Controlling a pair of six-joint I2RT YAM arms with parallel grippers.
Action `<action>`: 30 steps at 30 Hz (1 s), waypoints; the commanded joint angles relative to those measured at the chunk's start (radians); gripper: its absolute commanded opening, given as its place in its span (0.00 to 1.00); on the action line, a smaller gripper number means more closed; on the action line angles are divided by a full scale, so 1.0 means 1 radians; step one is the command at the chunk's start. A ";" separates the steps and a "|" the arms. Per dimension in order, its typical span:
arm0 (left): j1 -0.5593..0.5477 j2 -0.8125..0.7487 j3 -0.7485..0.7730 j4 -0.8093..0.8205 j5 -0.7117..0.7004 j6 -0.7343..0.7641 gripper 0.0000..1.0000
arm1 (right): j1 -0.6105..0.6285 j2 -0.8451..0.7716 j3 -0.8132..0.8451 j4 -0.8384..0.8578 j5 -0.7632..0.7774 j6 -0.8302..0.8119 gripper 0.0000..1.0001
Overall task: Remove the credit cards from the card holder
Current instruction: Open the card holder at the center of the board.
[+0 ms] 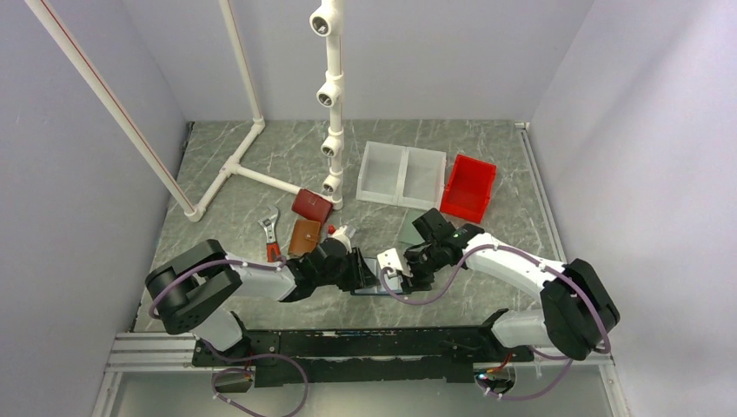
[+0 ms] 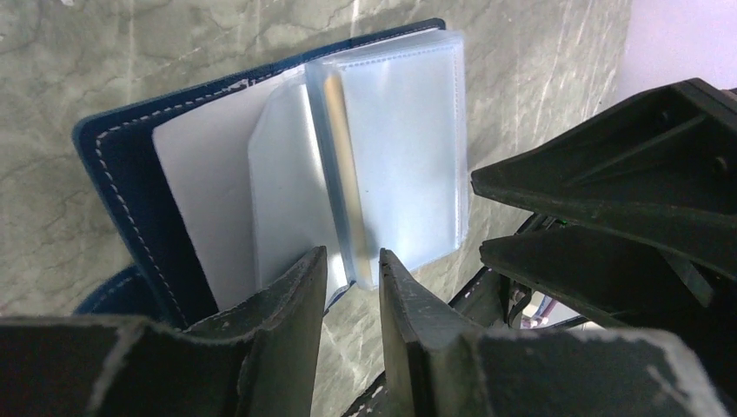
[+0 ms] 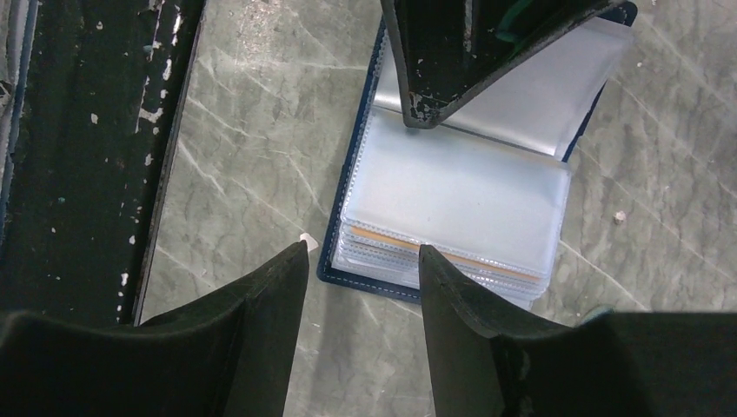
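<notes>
1. We list a white pipe frame (image 1: 246, 169) at the far left of the table.
2. A red-handled wrench (image 1: 271, 233) lies just left of a brown wallet (image 1: 303, 237). A dark red wallet (image 1: 311, 205) lies just beyond the brown one.
3. The left gripper (image 2: 350, 278) has its fingers a narrow gap apart. The edge of the clear sleeves sits at the mouth of that gap, and we see nothing clamped.
4. The card holder (image 2: 122, 174) lies open on the table at centre near, between the two grippers. Its navy cover is down and its clear plastic sleeves are fanned upward.
5. The credit cards (image 3: 434, 248) are inside the sleeves. We see only the thin orange-tan edge of one; the sleeves hide the others.
6. The right gripper (image 3: 361, 256) is about half open over the holder's corner, and one fingertip overlaps the sleeve stack. It holds nothing.
7. A grey-green wallet (image 1: 410, 228) lies just beyond the right gripper.
8. A clear two-part tray (image 1: 401, 174) sits at far centre, with a red bin (image 1: 468, 188) at its right side.
</notes>
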 commanded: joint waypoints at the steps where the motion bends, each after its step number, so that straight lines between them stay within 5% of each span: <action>1: -0.001 0.022 0.030 -0.035 0.004 -0.012 0.34 | 0.013 0.010 -0.005 0.025 0.003 -0.034 0.53; 16: -0.002 0.037 0.014 0.008 0.021 -0.017 0.38 | 0.063 0.041 -0.018 0.026 0.065 -0.054 0.50; 30: -0.001 0.093 0.023 0.056 0.057 -0.024 0.54 | 0.116 0.064 -0.014 0.049 0.104 -0.032 0.50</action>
